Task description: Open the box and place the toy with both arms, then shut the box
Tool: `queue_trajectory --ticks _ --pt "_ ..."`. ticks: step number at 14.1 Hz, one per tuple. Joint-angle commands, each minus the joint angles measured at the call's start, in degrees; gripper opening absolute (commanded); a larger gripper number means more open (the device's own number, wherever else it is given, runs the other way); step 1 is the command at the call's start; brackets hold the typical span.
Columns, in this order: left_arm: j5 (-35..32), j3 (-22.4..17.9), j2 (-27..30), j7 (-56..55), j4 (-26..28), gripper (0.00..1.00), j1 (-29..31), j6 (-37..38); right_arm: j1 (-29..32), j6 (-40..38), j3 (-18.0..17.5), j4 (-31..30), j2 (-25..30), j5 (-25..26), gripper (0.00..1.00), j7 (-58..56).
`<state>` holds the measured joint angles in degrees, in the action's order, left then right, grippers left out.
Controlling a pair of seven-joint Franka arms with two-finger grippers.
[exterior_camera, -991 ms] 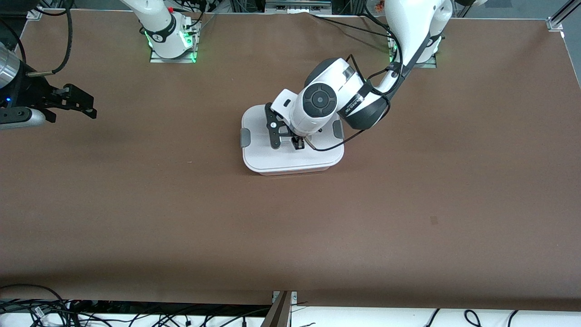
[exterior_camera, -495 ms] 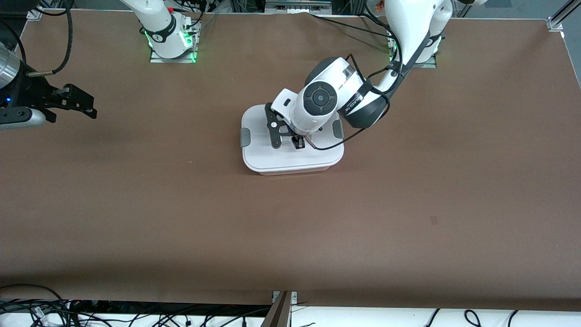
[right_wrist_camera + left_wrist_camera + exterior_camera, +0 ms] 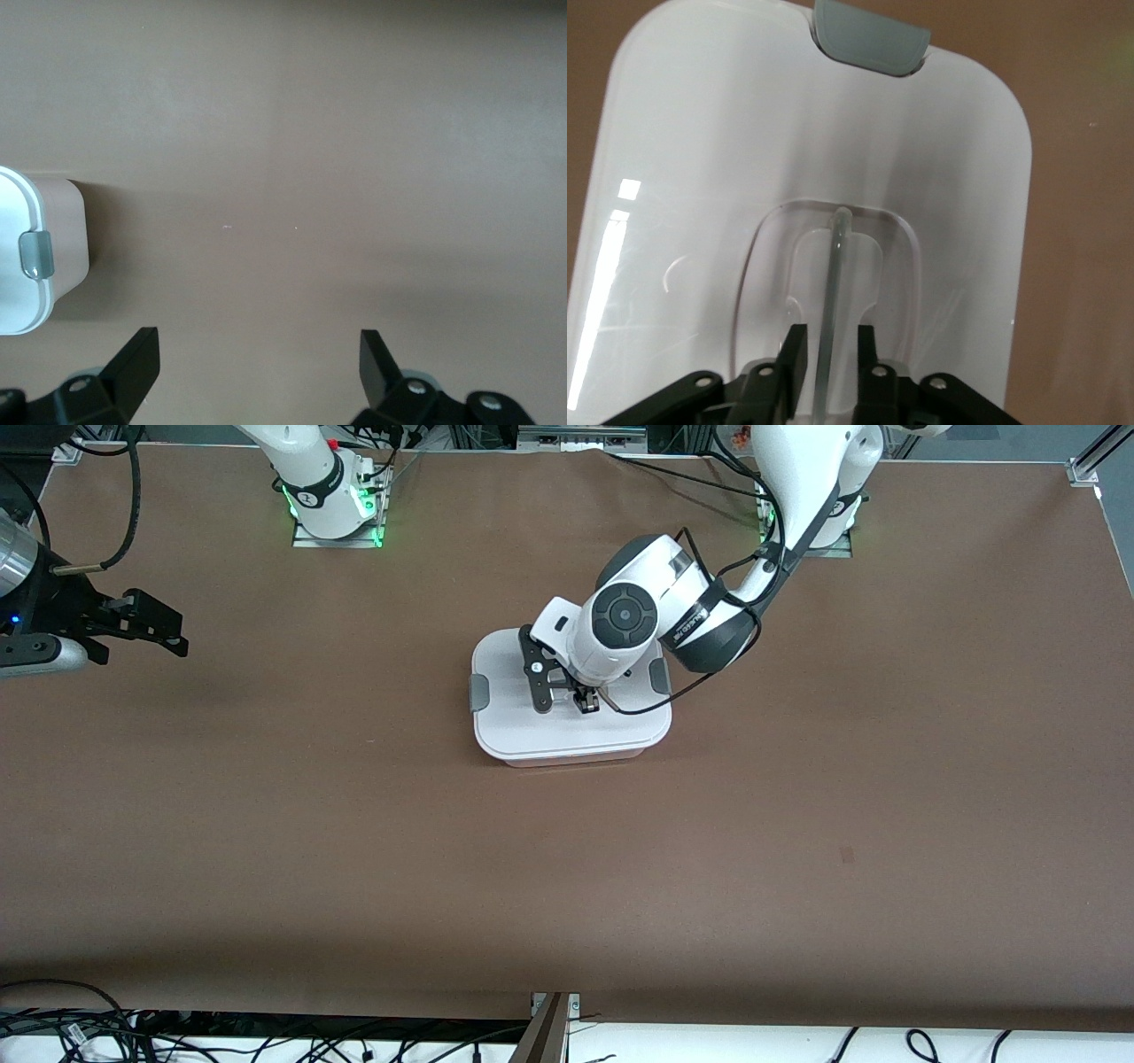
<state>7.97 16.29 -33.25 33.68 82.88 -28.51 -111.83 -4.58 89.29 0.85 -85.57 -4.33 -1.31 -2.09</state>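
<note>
The box point(image 3: 567, 731) stands mid-table with its flat white lid on and grey clips point(image 3: 478, 692) at both ends. My left gripper point(image 3: 567, 701) is low over the lid's centre. In the left wrist view its fingers point(image 3: 796, 354) stand on either side of the thin handle bar point(image 3: 837, 257) in the recess, with a small gap on each side, so it is open. One grey clip point(image 3: 868, 40) shows on the lid point(image 3: 726, 133). My right gripper point(image 3: 173, 633) waits open and empty over the table at the right arm's end. The toy is not in view.
The right wrist view shows its open gripper point(image 3: 261, 350) over bare brown table, with one end of the box point(image 3: 66, 230) and a clip point(image 3: 35, 254) at the frame's edge. Cables lie along the table's near edge point(image 3: 266, 1036).
My left gripper has shifted very slightly over the lid's handle. The box and my right arm have not moved.
</note>
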Motion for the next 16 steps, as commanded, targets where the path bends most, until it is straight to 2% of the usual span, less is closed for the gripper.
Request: queue_trajectory --ticks 1,3,4,7,9,12,14,16 --pt "0.03 -0.29 8.36 -7.62 1.93 1.0 0.55 6.34 0.01 0.01 0.3 0.23 0.2 -0.36 1.0 -0.01" --pt "-1.45 -0.91 12.49 -17.71 1.93 1.0 0.47 10.29 0.01 0.01 0.3 0.23 0.2 -0.36 1.0 -0.01" --pt "-4.51 -0.99 14.34 -22.2 1.93 1.0 0.64 12.4 0.01 0.01 0.3 0.23 0.2 -0.36 1.0 -0.01" --pt "-12.87 -2.48 16.73 -24.71 -1.92 1.0 1.86 21.18 0.01 0.01 0.3 0.23 0.2 -0.36 1.0 -0.01" --pt "-14.2 -3.28 16.73 -23.84 -5.96 1.0 6.5 26.46 0.01 0.01 0.3 0.23 0.2 -0.36 1.0 -0.01" --pt "-13.41 -3.28 17.08 -24.36 -10.19 1.0 14.68 29.82 0.01 0.01 0.3 0.23 0.2 -0.36 1.0 -0.01" --pt "-13.07 -3.37 17.43 -24.62 -10.81 1.0 20.22 31.14 0.01 0.01 0.3 0.23 0.2 -0.36 1.0 -0.01" --pt "-13.41 -5.2 19.44 -24.88 -10.03 1.0 21.3 29.92 0.01 0.01 0.3 0.23 0.2 -0.36 1.0 -0.01"
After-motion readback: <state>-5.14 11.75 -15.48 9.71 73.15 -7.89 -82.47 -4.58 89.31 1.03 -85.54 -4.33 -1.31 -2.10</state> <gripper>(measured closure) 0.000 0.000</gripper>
